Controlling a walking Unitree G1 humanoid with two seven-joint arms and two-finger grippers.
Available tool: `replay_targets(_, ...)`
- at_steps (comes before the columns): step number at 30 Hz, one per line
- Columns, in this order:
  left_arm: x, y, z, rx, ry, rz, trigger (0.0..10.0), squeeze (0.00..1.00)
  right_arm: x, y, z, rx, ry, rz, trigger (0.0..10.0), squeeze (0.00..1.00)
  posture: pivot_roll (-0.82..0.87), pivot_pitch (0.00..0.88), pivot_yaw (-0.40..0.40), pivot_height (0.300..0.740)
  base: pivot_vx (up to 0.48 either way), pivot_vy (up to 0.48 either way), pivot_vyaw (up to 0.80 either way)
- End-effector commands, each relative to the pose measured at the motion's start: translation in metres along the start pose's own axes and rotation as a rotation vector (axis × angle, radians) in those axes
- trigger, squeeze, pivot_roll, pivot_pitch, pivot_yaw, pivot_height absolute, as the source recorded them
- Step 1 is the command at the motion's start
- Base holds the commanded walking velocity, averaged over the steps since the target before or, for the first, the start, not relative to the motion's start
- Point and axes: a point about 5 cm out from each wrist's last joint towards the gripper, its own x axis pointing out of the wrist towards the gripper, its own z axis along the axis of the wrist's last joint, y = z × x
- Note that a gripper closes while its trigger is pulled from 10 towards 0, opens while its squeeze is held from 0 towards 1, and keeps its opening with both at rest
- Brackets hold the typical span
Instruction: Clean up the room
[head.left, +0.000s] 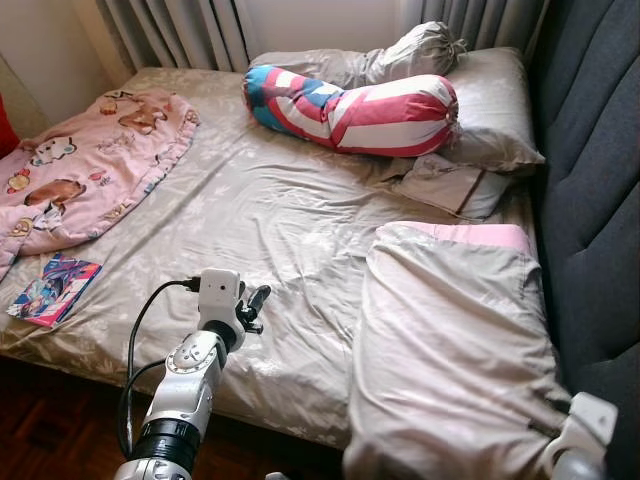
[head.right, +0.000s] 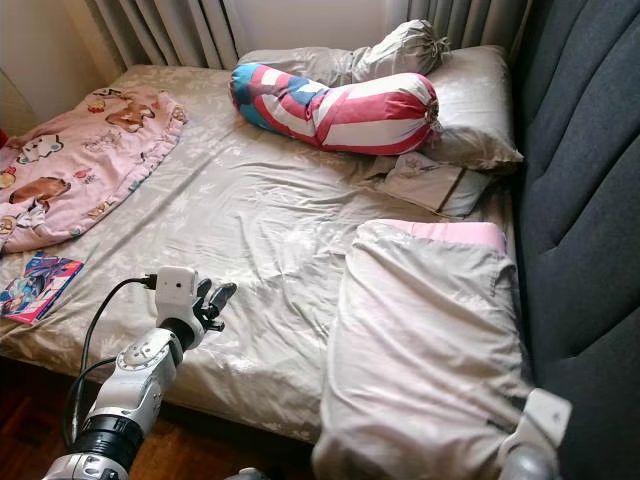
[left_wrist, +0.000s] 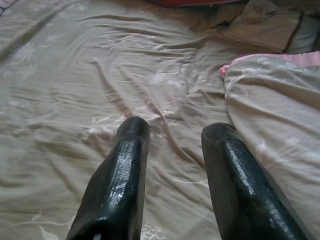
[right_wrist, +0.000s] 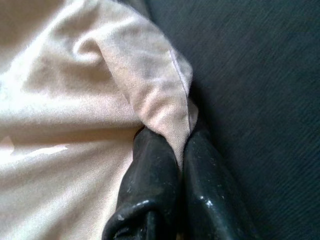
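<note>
I've got the right pincer clamped on the corner of the beige blanket at the bed's headboard-side near edge, left pincer parted and empty over the sheet; making-the-bed step, next I'd pull it flat.

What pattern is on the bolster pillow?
Bolster pillow: red-and-white stripes, blue end; clearest in left eye view.

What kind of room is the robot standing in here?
Almost certainly a bedroom in a home. A wide bed with a rumpled beige sheet fills the scene, with a striped bolster and pillows at its padded headboard, and curtains behind.
</note>
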Motion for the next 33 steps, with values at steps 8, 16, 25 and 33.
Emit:
replay_targets(8,-0.003,0.004,-0.004,0.014,0.011,0.013,10.0,0.00,-0.005,0.005,-0.026,-0.032,0.059,0.009,0.0,0.00,-0.05,0.125,0.051,0.740,0.000,0.000,0.00)
replay_targets(16,-0.004,0.004,-0.007,0.025,0.028,0.004,10.0,0.00,-0.015,0.019,-0.062,0.064,0.193,0.056,0.0,0.00,-0.05,0.124,0.054,0.740,0.000,0.000,0.00)
replay_targets(25,-0.003,0.002,-0.009,0.025,0.036,0.001,10.0,0.00,-0.010,0.036,-0.022,0.111,-0.014,0.140,10.0,0.00,-0.06,0.116,0.048,0.740,0.000,0.000,0.00)
replay_targets(33,-0.002,0.002,-0.010,0.016,0.035,0.009,10.0,0.00,-0.011,0.042,-0.002,0.045,-0.141,0.166,10.0,1.00,-0.06,0.112,0.040,0.740,0.000,0.000,0.00)
